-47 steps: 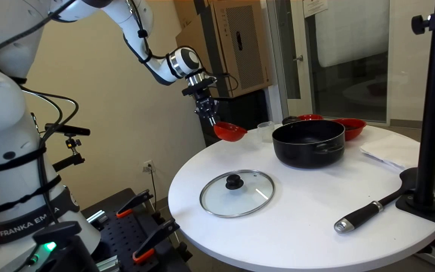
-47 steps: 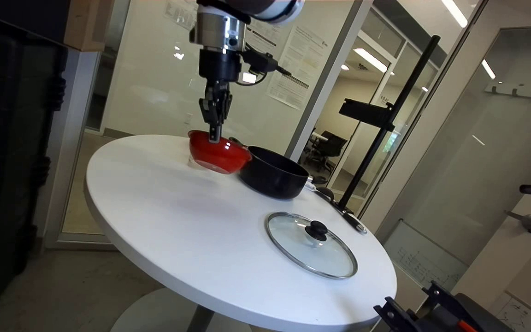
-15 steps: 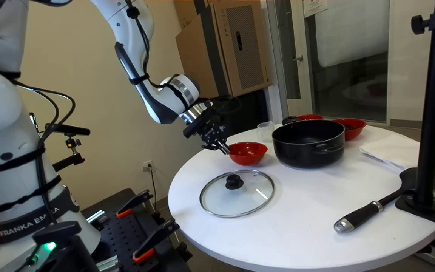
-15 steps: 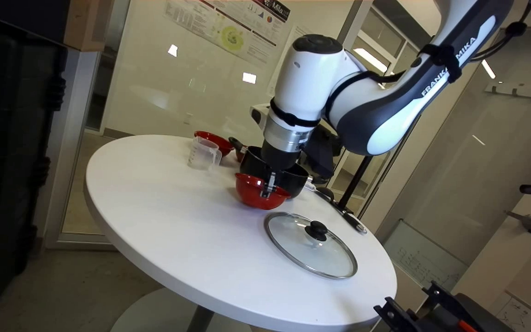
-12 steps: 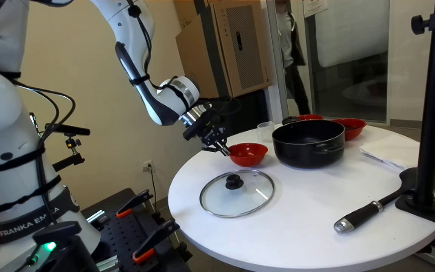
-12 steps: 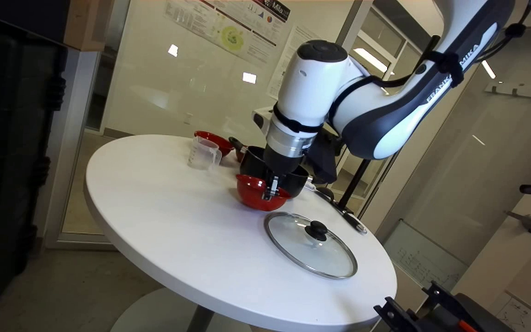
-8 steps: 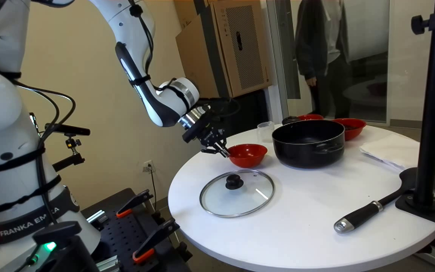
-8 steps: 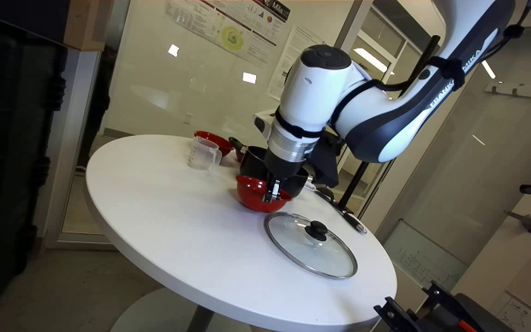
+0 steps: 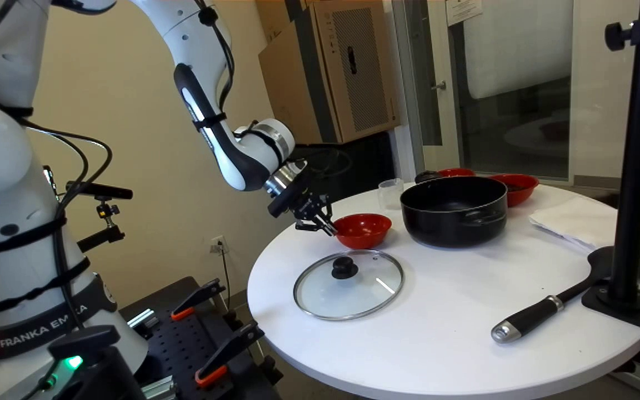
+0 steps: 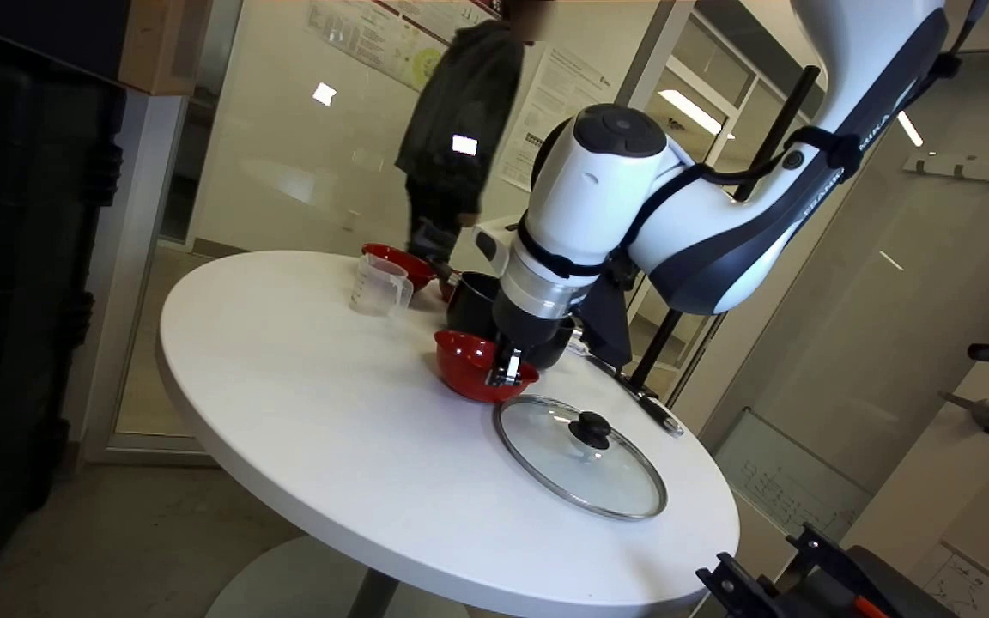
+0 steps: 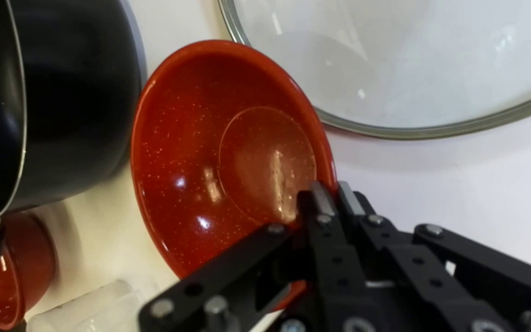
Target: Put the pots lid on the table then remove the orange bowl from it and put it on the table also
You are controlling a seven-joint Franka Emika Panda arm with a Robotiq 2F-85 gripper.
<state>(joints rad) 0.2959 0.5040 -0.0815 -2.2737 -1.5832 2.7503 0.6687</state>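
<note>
The orange bowl (image 9: 363, 231) is at or just above the white table (image 9: 436, 328), between the pot and the lid; I cannot tell if its base touches. My gripper (image 11: 333, 188) is shut on the bowl's rim, one finger inside and one outside. The bowl also shows in an exterior view (image 10: 463, 367) and is slightly tilted. The glass lid (image 9: 348, 297) lies flat on the table, knob up, close to the bowl; the lid also shows in the wrist view (image 11: 413, 69). The black pot (image 9: 453, 226) stands uncovered; in an exterior view the bowl and gripper partly hide it.
A clear measuring cup (image 10: 379, 287) and two red bowls, one here (image 9: 521, 189), stand behind the pot. A white cloth (image 9: 581, 219), a black utensil (image 9: 542, 316) and a black post (image 9: 631, 166) are at the table's side. A person (image 10: 464, 120) is in the background.
The held bowl has come from beside the measuring cup towards the lid, lower and more level. In the last half second it has sunk slightly and moved a little nearer the lid.
</note>
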